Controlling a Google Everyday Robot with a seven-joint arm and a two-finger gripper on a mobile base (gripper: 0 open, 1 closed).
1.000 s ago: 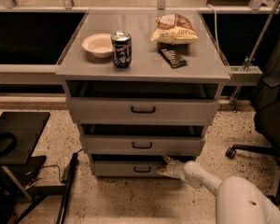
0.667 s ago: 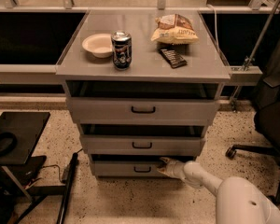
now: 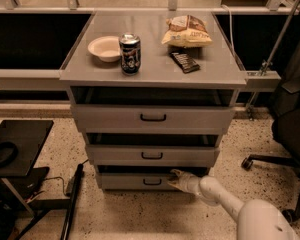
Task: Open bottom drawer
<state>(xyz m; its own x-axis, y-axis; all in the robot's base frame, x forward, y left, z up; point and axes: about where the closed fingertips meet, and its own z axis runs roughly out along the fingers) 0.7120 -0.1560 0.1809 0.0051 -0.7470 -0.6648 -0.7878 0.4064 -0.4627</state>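
Bottom drawer [image 3: 125,182], grey and flat-fronted with a small dark bar handle [image 3: 152,182], sat lowest of three in the grey bench [image 3: 155,74]. The pale gripper [image 3: 173,179] was against its front, just right of the handle; whether spread or pressed together, I could not tell.

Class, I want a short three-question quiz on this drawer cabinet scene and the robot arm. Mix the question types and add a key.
1. True or false: the white arm's gripper is at the grey flat-fronted bottom drawer, right of its small dark bar handle.
2. What stands beside the cream round bowl on the grey cabinet top? A. a dark drinks can B. a glass bottle C. a red mug
3. Fill in: the cabinet shows ___ grey drawers.

Key: 1 true; 2 A; 3 three.
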